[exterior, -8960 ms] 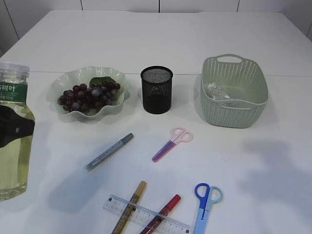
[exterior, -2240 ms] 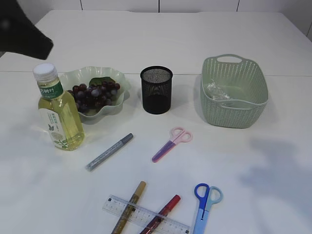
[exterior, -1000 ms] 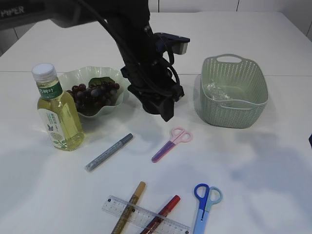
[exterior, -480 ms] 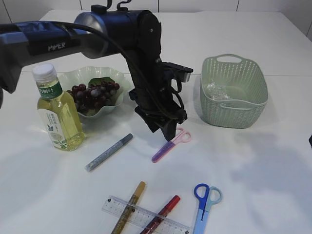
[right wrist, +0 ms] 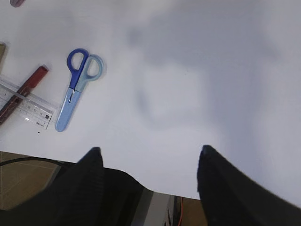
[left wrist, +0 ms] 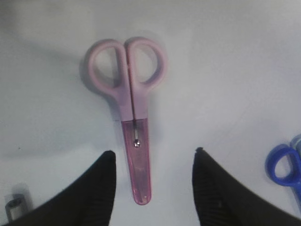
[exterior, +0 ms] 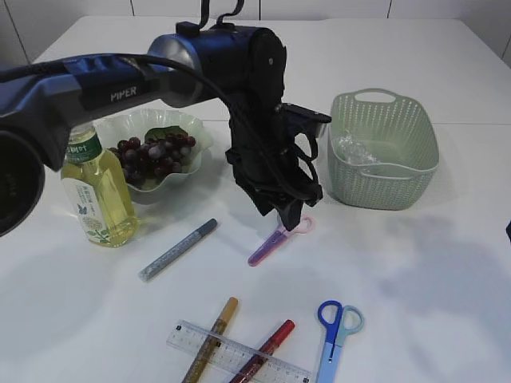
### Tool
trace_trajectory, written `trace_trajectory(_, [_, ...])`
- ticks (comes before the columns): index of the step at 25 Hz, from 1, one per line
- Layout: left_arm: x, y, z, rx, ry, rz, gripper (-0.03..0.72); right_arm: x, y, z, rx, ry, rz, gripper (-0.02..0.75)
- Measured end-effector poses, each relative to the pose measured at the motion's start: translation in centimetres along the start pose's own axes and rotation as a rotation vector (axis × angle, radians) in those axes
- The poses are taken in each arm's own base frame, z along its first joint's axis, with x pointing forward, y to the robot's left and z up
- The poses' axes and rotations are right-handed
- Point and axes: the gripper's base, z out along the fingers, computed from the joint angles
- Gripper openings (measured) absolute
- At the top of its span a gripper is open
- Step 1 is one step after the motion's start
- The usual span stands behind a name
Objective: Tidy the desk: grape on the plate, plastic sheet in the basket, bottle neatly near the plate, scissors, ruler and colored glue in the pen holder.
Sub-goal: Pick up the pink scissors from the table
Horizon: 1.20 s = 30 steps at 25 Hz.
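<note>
the left gripper (left wrist: pixel 151 188), jaws apart and empty, has been brought down over the pink scissors (left wrist: pixel 128 103), away from the bottle (exterior: pixel 92 195) set beside the plate (exterior: pixel 112 128). the scissors are judged next for the pen holder.

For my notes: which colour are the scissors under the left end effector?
Pink scissors, with translucent blade cover; left wrist view shows best.

Pink scissors (left wrist: pixel 129 103), blue scissors (right wrist: pixel 76 87), pale green basket (exterior: pixel 383 171), dark purple grapes (exterior: pixel 152 155), black claw (left wrist: pixel 153 195).
</note>
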Motion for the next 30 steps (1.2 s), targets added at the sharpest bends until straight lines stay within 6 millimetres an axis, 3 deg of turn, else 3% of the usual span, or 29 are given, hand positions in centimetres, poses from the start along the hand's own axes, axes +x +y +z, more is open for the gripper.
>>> trace_trajectory(15, [0.3,0.5,2.9,-0.017,0.056,-0.009,0.385,0.0,0.0,0.0,0.000,0.000,-0.001,0.491])
trace_trajectory(30, [0.4,0.6,3.7,-0.016,0.070,-0.011,0.384,0.0,0.0,0.0,0.000,0.000,-0.008,0.491])
